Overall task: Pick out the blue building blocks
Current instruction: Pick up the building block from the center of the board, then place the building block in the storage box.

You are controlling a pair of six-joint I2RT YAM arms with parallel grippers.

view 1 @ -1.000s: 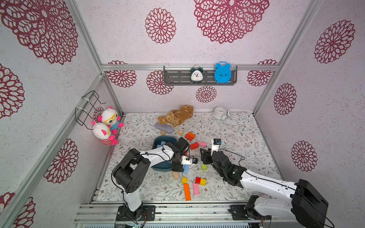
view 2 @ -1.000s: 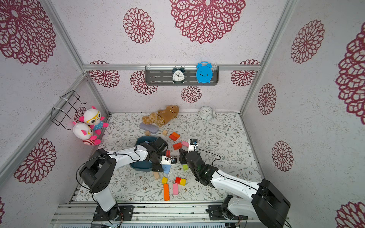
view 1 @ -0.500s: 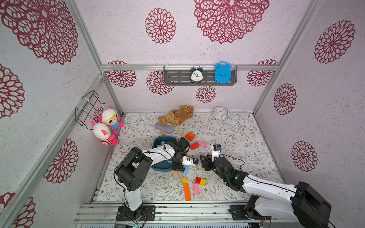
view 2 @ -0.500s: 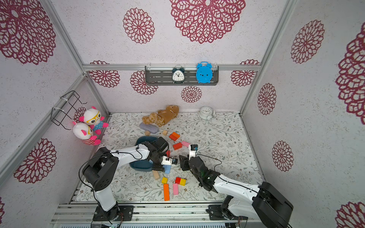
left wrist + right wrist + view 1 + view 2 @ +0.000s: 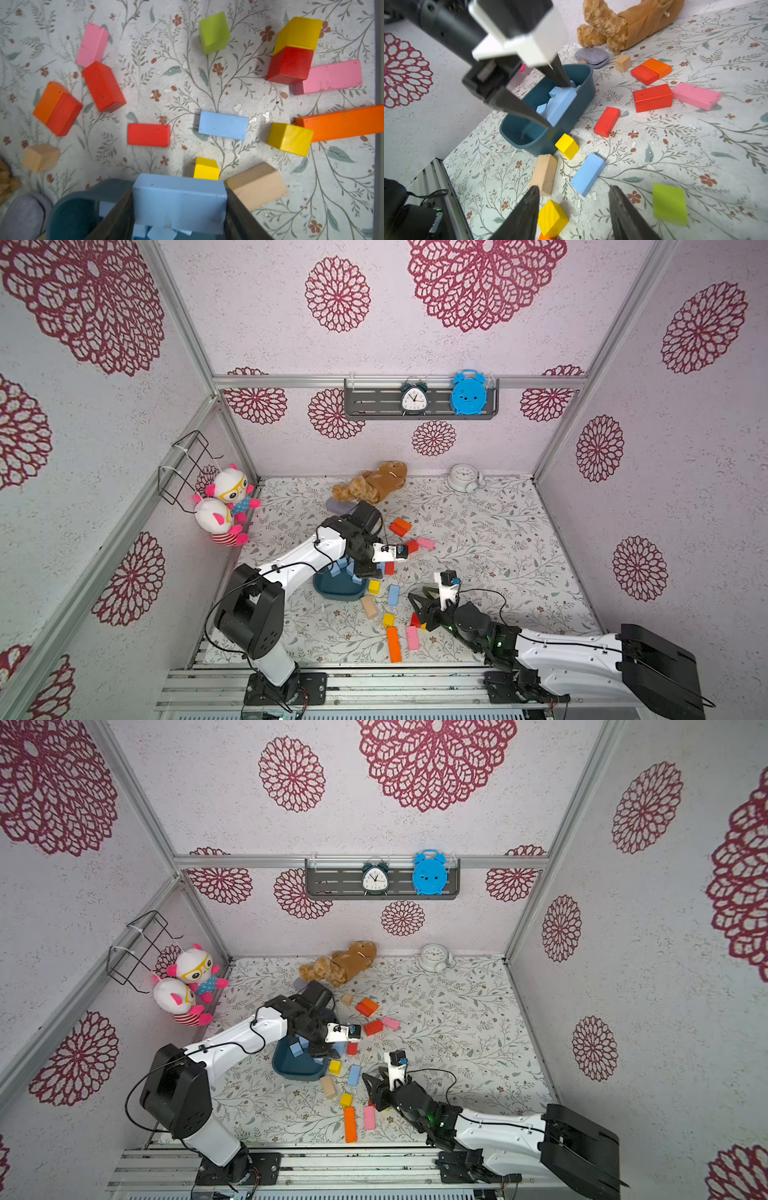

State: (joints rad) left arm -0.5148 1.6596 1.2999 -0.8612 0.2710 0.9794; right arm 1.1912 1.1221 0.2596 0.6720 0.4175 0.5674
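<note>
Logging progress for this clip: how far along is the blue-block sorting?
Done: several blue blocks lie in the dark teal tray. In hand: the left gripper holds a blue brick over the tray. Left: one loose blue brick lies on the table among the other colours, in front of the open, empty right gripper.

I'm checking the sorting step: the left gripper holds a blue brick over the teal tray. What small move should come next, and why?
Probably open the left gripper to drop the held blue brick. The brick hangs clamped in its jaws above the teal tray, with other blue blocks already inside just below it.
</note>
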